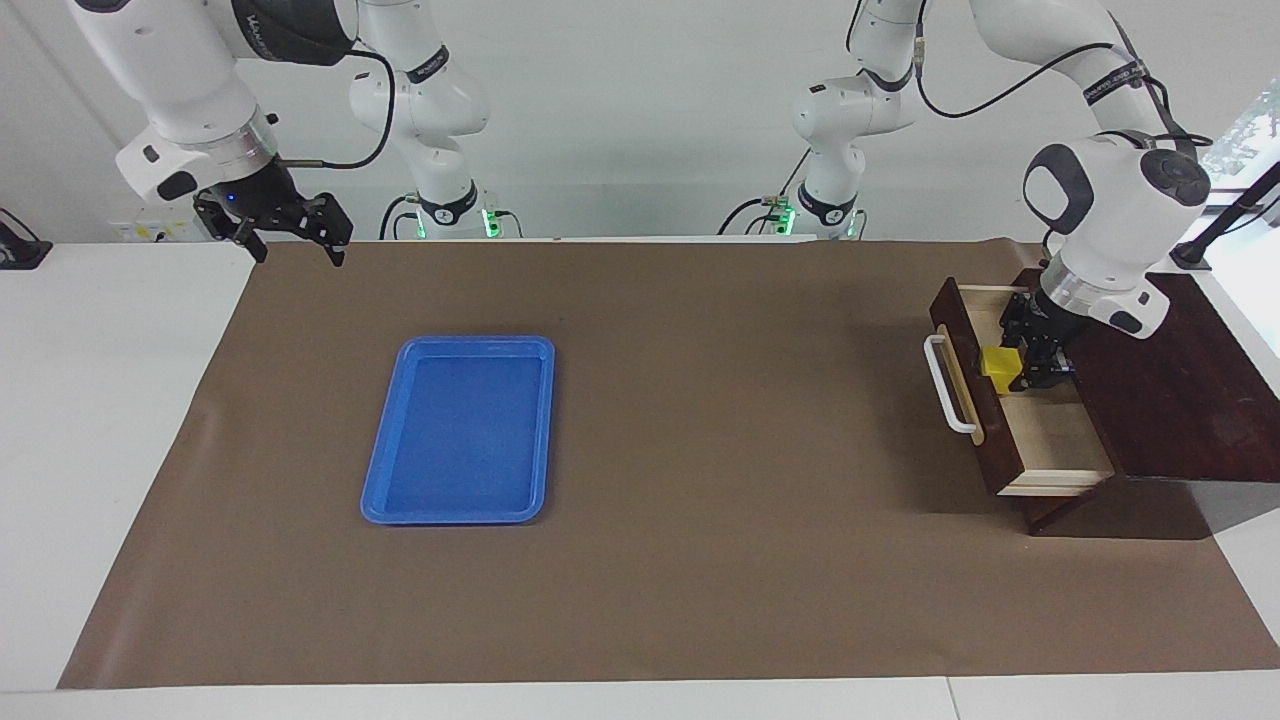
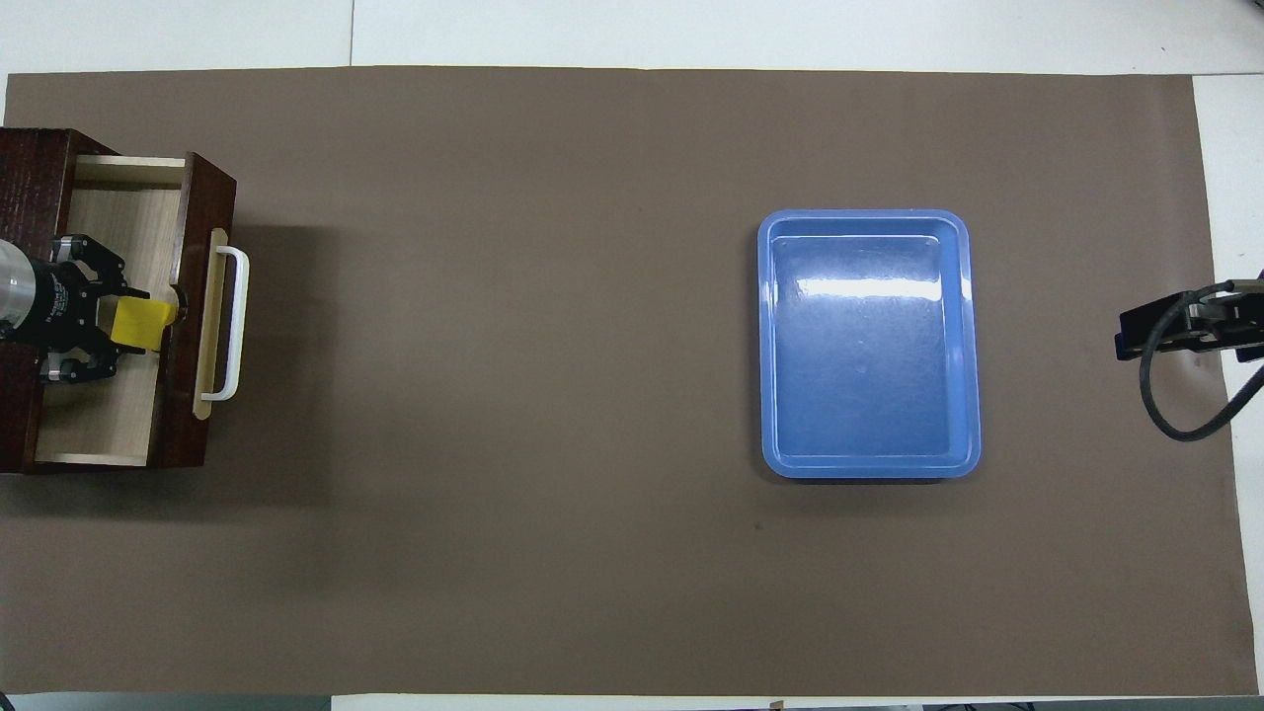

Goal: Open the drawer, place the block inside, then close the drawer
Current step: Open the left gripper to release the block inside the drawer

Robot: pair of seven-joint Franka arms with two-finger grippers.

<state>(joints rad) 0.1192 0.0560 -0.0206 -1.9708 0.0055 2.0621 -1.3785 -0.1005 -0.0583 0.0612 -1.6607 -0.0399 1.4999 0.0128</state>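
Inside the open drawer, the block sits in the left claw, low over the drawer floor.

At the left arm's end of the table, the sliding drawer of the dark brown wooden box [image 1: 1040, 430], with its white bar handle [image 1: 948, 384], is pulled out, so its pale wood floor shows. The left claw [image 1: 1012, 368] is squeezed shut on the small bright yellow cube block [image 1: 998, 366], right over that floor and just beside the drawer's front board. I think the block has only a short way straight down to go, so the next move is to let go. The left arm is much the nearer one for the push on the handle too. Farther off, toward the right arm's end, lies a flat blue plastic tray [image 1: 400, 470]. The right claw [image 1: 292, 240] waits wide open, holding nothing, over the edge of the brown mat [image 1: 700, 560].
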